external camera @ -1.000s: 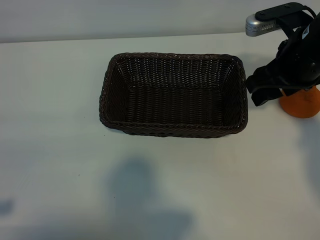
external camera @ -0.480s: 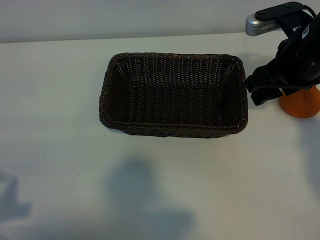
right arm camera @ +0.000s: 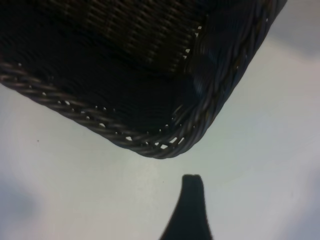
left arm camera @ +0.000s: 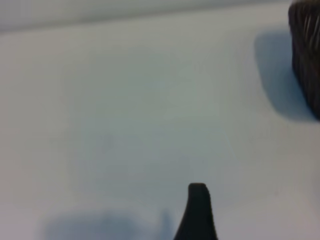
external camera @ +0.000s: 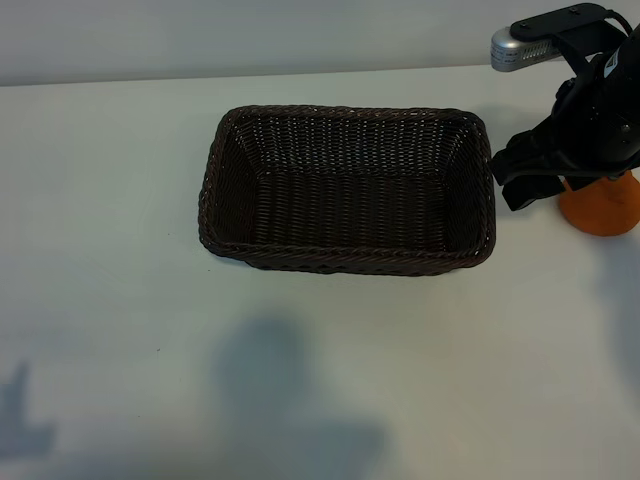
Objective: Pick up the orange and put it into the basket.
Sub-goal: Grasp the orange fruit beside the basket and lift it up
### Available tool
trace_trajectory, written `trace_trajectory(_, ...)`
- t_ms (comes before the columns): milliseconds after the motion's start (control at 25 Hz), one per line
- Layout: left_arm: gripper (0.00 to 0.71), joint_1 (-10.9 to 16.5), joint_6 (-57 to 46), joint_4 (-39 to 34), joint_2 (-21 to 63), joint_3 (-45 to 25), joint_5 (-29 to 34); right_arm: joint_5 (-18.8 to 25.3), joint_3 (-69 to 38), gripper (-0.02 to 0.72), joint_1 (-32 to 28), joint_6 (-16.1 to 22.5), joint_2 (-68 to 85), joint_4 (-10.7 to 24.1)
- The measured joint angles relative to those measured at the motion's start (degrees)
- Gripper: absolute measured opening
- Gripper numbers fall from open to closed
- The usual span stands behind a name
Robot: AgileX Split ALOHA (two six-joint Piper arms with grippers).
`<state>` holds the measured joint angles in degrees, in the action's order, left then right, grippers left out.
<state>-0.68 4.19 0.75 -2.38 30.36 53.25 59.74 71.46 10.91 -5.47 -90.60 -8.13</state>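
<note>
The dark-brown woven basket (external camera: 347, 190) stands in the middle of the white table with nothing in it. The orange (external camera: 606, 208) object rests on the table just right of it, and the black right arm covers its upper part. My right gripper (external camera: 522, 178) hangs between the basket's right end and the orange object. In its wrist view one dark fingertip (right arm camera: 192, 184) shows near a basket corner (right arm camera: 165, 145), with nothing held. My left gripper is outside the exterior view. Its fingertip (left arm camera: 198, 192) hovers over bare table, with the basket's edge (left arm camera: 306, 55) far off.
A silver-and-black camera mount (external camera: 545, 35) sticks out above the right arm at the back right. An arm's shadow (external camera: 25, 420) lies on the table's front left corner. White tabletop (external camera: 120, 250) stretches to the left of the basket and in front of it.
The shadow at the table's front left corner has shifted and changed shape. The basket, the orange object and the right arm have not moved.
</note>
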Motion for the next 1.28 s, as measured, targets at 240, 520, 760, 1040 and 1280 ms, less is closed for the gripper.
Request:
trace_trajectory(240,0.594,-0.3,0.0,0.0,2.8,0.0,0.4,-0.4,0.0,0.595,0.0,0.0,0.0,0.4)
trace_trajectory(520,0.594,-0.6,0.0,0.6,2.8,0.0,0.4,-0.6,0.0,0.595,0.0,0.0,0.0,0.5)
trace_trajectory(760,0.594,-0.6,0.0,-0.8,2.9,-0.7,1.4,-0.6,0.0,0.595,0.0,0.0,0.0,0.5)
trace_trajectory(1040,0.594,-0.6,-6.3,-0.8,2.9,-0.8,1.4,-1.0,0.0,0.595,0.0,0.5,0.0,0.5)
trace_trajectory(1280,0.594,-0.6,-9.9,-3.1,2.9,-0.8,1.4,-1.3,0.0,0.595,0.0,2.0,0.0,3.0)
